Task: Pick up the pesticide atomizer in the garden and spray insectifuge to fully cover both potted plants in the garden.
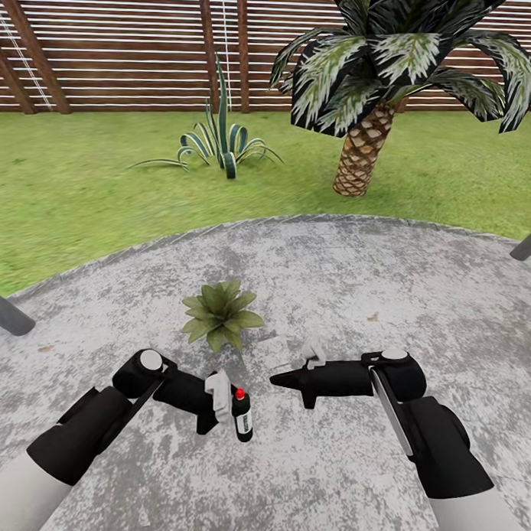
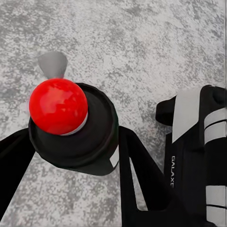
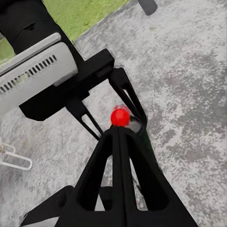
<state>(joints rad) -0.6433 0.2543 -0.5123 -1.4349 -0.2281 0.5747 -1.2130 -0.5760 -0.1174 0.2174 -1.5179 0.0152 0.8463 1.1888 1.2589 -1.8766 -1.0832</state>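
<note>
The left claw [image 1: 228,408] is pinching the pesticide atomizer [image 1: 242,416] upright, just over the patio [image 1: 418,286]. The right claw [image 1: 281,379] is pressed together. The potted plant [image 1: 220,313] nearby is waiting for spray.

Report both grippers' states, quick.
Left gripper: shut on the atomizer, held upright above the patio.
Right gripper: shut, holding nothing.
</note>
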